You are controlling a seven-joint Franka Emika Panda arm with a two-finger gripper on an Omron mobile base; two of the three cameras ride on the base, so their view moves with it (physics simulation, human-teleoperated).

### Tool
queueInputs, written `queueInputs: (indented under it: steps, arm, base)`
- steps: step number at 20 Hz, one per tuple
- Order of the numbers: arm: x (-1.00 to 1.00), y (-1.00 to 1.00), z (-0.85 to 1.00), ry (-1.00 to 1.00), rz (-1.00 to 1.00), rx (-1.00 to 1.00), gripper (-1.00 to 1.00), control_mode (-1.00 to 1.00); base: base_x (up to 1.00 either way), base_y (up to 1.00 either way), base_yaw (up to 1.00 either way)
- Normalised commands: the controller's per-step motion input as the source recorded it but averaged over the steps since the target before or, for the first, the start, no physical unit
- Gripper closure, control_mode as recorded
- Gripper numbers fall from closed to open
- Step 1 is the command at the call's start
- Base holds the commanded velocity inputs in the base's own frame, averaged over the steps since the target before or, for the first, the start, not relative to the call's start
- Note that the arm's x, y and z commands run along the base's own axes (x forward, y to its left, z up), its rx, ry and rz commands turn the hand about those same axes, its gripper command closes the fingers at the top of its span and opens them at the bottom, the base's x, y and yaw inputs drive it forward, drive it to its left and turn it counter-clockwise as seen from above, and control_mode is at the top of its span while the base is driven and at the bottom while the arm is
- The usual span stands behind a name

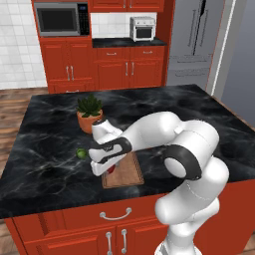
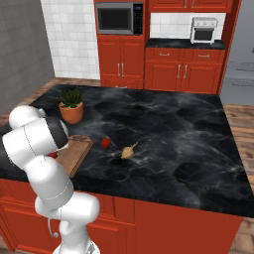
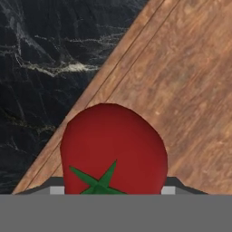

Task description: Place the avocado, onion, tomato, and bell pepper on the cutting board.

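No text, label, brand or number can be read on anything here.

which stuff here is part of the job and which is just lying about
Job: tomato held in the fingers, cutting board, avocado, onion, red item, likely the pepper.
Lying about: potted plant, microwave, toaster oven.

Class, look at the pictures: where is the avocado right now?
In the left base view, the avocado sits on the black counter, left of the cutting board and below the potted plant.

Arm point(image 1: 164, 134) hides much cutting board point(image 1: 127, 172), apparently.
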Motion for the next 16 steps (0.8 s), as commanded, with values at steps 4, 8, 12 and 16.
queueInputs:
  steps: [4, 8, 12, 16]
  arm:
    - [0.0, -0.03, -0.24, 0.0, 0.0, 0.0, 1.0, -1.0]
    - [0.0, -0.08, -0.25, 0.0, 0.0, 0.0, 1.0, -1.0]
    - [0.0, -0.19, -0.2, 0.0, 0.0, 0.0, 1.0, -1.0]
    - [0.0, -0.29, -0.18, 0.0, 0.0, 0.0, 1.0, -1.0]
  base:
    - [0.0, 0.0, 0.0]
    - [0.0, 0.0, 0.0]
    - [0.0, 0.0, 0.0]
    - [0.0, 0.0, 0.0]
